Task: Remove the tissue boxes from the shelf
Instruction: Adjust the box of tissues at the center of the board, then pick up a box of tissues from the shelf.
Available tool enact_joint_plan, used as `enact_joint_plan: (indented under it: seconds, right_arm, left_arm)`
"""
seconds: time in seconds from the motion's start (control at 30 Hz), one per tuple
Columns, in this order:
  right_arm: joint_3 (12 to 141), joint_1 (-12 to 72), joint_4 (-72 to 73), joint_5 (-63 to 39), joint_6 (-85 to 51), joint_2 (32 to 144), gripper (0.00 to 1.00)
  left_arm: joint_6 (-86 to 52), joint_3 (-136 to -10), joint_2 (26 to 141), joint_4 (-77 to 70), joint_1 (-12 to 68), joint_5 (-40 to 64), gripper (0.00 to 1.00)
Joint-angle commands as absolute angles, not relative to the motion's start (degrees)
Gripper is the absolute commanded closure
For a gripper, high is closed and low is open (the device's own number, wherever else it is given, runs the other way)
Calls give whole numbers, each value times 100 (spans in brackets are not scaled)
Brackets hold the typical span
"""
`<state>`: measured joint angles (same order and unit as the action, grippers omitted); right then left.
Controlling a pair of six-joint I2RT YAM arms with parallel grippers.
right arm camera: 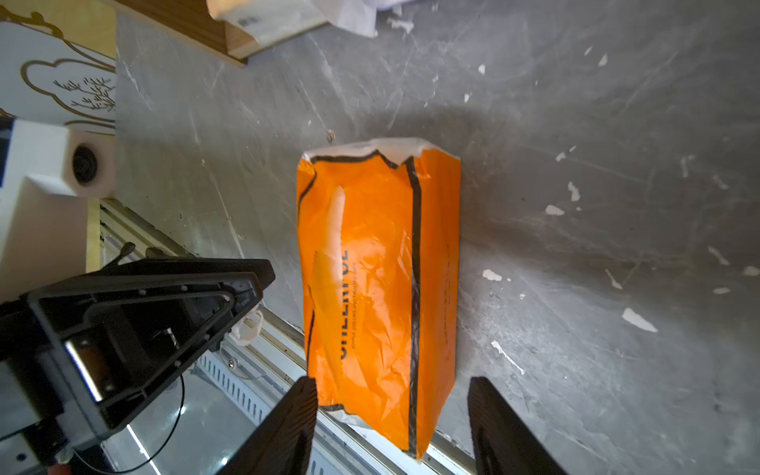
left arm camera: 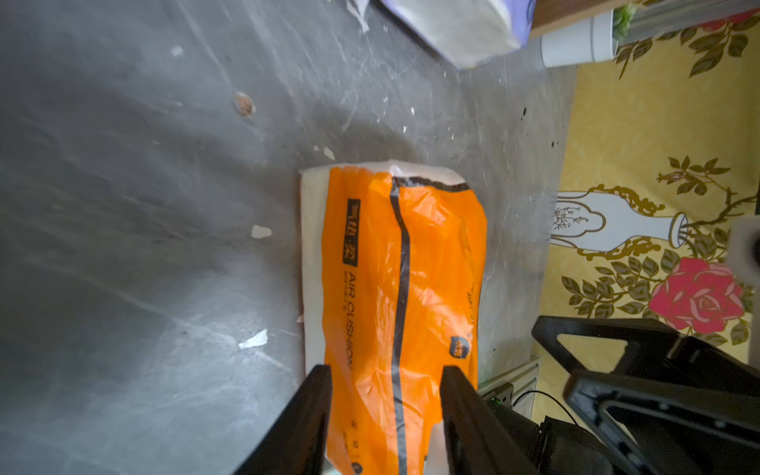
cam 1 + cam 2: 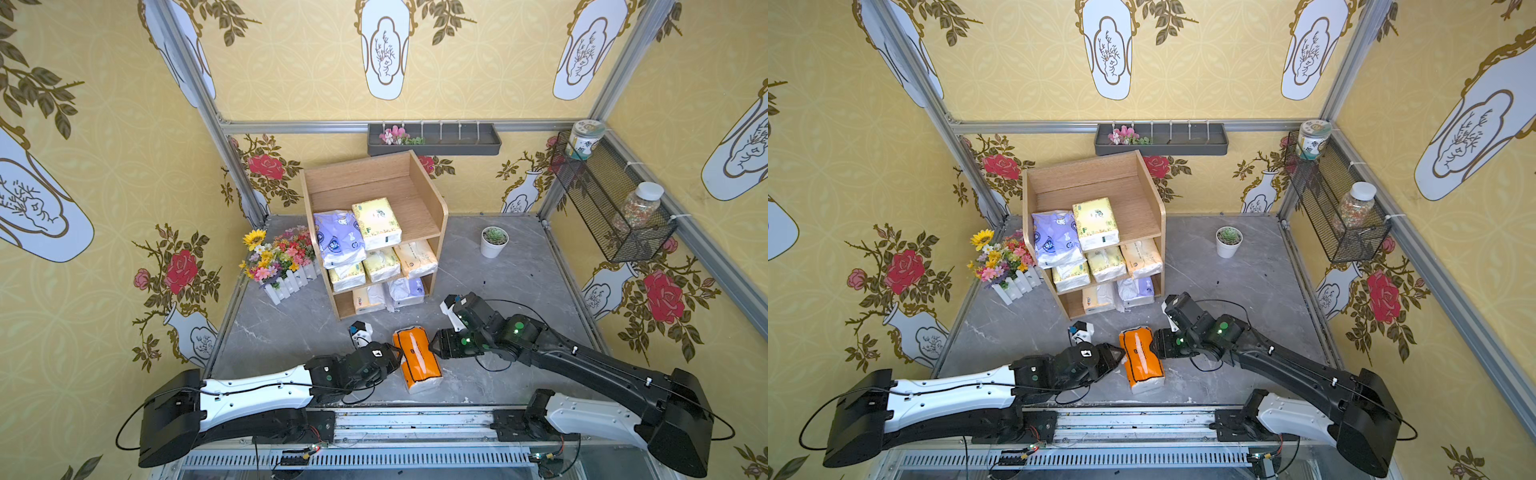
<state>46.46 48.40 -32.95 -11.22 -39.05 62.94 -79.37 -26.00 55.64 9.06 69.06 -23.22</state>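
Left gripper [image 2: 386, 370]: fingers [image 2: 304, 419] apart, not clamped; the orange tissue pack [image 2: 395, 267] shows in the gap between them.
Right gripper [image 1: 392, 382]: fingers [image 1: 501, 432] spread wider, astride the same pack, a strip of table [image 1: 575, 246] showing beside one finger.
Orange tissue pack [image 3: 417, 359]: lies flat on the grey table, directly between the two sets of fingertips, off the shelf [image 3: 428, 187].
Shelf: stands beyond both sets of fingertips, apart from them.
Other tissue packs [image 3: 381, 264]: seven on the shelf, two on the top tier, three in the middle, two at the bottom, all beyond the fingers.
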Motion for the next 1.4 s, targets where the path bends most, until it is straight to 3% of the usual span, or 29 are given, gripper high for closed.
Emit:
enact_joint_plan:
  seconds: [0.0,0.1,0.37,0.53,0.83,1.37]
  right_arm:
    - [5113,4905,-3561,-709,-3484,6165,37]
    - [5695,5045,-3604,-531,-3272,6016,38]
    - [7331,5160,-3294,-38,-2951,6284,36]
    - [8567,5164,-3226,383,-2588,7150,35]
    - [10187,4892,-3161,452,-2319,8493,25]
    - [11613,4387,-3774,-440,-2933,10178,36]
  left_arm:
    - [-8015,-2847,5302,2061,6908,-3045,51]
    - [-8121,-2954,5119,2333,6900,-3443,48]
    - [-8436,-2513,4874,1336,6873,-4094,46]
    - [-7922,-2757,5014,1241,6843,-4338,43]
    - [-7507,-2686,5079,827,6807,-4249,42]
    - [-7461,-2598,5112,572,6803,-4042,41]
